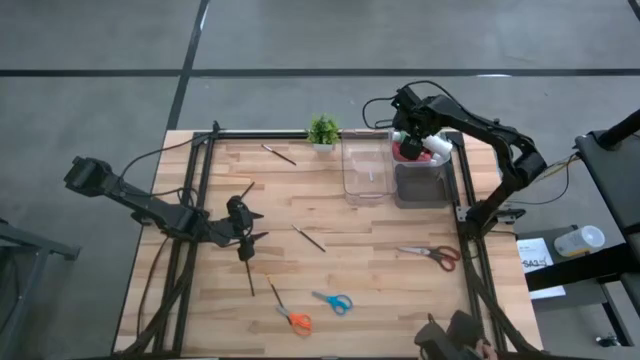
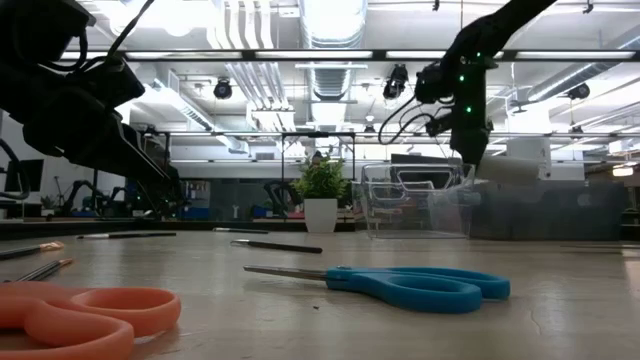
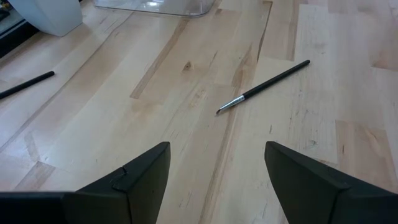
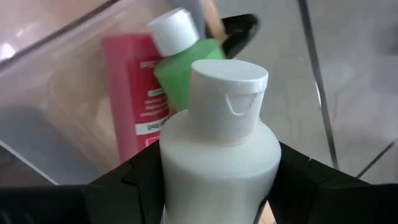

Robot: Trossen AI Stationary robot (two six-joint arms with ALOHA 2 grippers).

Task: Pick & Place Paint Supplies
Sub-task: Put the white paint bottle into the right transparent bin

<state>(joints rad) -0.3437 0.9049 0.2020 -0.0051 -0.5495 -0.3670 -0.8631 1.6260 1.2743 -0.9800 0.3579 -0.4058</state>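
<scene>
Right hand (image 4: 217, 186) is clamped on the white bottle (image 4: 219, 155), 1 finger on each side of the body just under the shoulder, cap up. In the high view it hangs over the light bin of bottles behind the dark one at the far right of the tabletop (image 1: 380, 270).

Handling guess: plastic squeeze bottle, light, smooth and a bit slippery, walls give under pressure. The body grip looks right; the flip cap is a poor hold and could pop.

Already in the bin: a pink-red bottle (image 4: 134, 93) and a green bottle (image 4: 186, 68), both leaning. Little free space between them and the wall, so a release from just above the rim seems safest; the white one will likely tip onto the others.

Edges: a clear bin (image 1: 366, 172) sits just beside the dark one, and the potted plant (image 1: 323, 131) is near that. Bin walls are the main snag on the way out, so straight up looks cleanest.

Left hand (image 3: 214, 180) is wide open, holding nothing, low over bare wood at mid-left. A paintbrush (image 3: 264, 87) lies flat ahead of it, thin, stiff, rolls easily, so pinching mid-handle looks best. Plenty of room around it; 3 pairs of scissors lie well apart, nearer the front edge.
</scene>
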